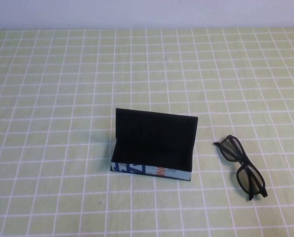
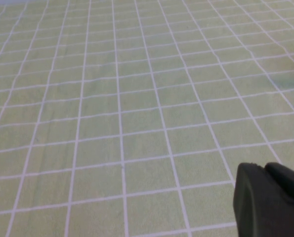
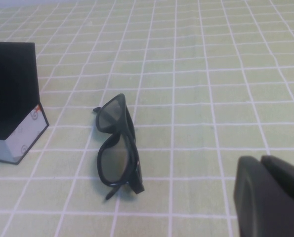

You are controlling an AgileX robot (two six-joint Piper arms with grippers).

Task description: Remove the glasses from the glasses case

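The glasses case (image 1: 154,146) stands open at the table's middle, lid upright, black inside, with nothing visible in it; its printed white front faces me. The glasses (image 1: 241,166), black with dark lenses, lie folded shut on the cloth to the right of the case, apart from it. The right wrist view shows the glasses (image 3: 117,145) and a corner of the case (image 3: 11,98). My right gripper (image 3: 261,159) is shut and empty, short of the glasses on my side. My left gripper (image 2: 265,167) is shut and empty over bare cloth. Neither arm shows in the high view.
A green cloth with a white grid (image 1: 63,98) covers the whole table. A pale wall (image 1: 147,12) runs along the far edge.
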